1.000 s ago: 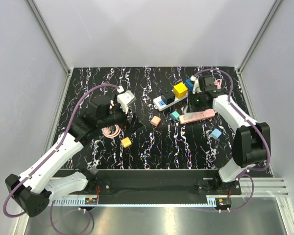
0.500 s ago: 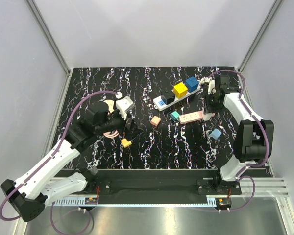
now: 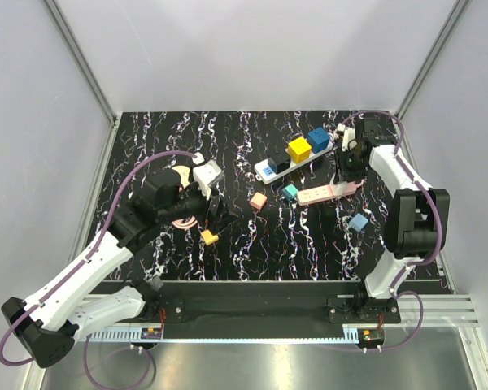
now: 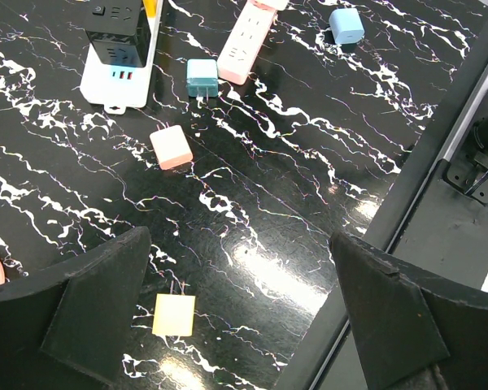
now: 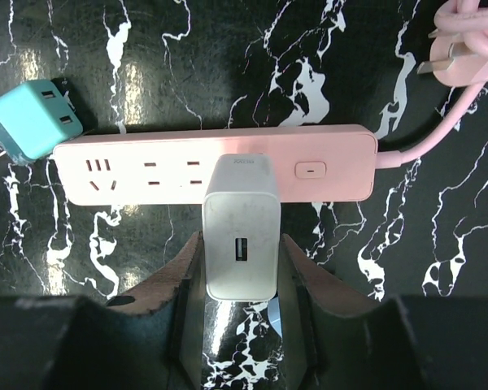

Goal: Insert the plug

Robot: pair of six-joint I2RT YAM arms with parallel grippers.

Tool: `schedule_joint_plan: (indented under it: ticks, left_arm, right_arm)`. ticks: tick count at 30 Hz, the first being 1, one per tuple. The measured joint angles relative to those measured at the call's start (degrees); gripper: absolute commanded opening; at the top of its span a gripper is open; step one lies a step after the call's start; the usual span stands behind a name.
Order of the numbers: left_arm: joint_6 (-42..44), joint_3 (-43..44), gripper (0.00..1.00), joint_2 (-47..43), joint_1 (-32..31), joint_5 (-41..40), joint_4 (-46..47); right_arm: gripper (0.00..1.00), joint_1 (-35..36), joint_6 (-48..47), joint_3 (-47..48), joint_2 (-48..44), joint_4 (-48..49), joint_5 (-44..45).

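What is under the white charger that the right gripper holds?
The pink power strip lies under the white charger. The socket below and the charger's prongs are covered, so insertion cannot be judged.

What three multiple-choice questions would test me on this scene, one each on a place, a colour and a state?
1. Where is the teal plug? A) beside one end of the pink power strip B) plugged into it C) far from it
2. What colour is the charger in the right gripper? A) yellow B) white C) blue
3. How is the left gripper? A) shut on a plug B) shut, empty C) open, empty
Answers: 1 A, it lies at the strip's end; 2 B, its body is white; 3 C, its jaws stand wide apart with nothing between.
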Motion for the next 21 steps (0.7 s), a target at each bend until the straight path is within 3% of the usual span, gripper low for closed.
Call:
schedule_joint_plan:
  ticks: [21]
  left_arm:
    - [0.0,0.0,0.99,0.1,-0.1,-0.4,0.0]
  right_arm:
    - [0.0,-0.1,-2.9,4.2,4.2,-1.7,-0.3]
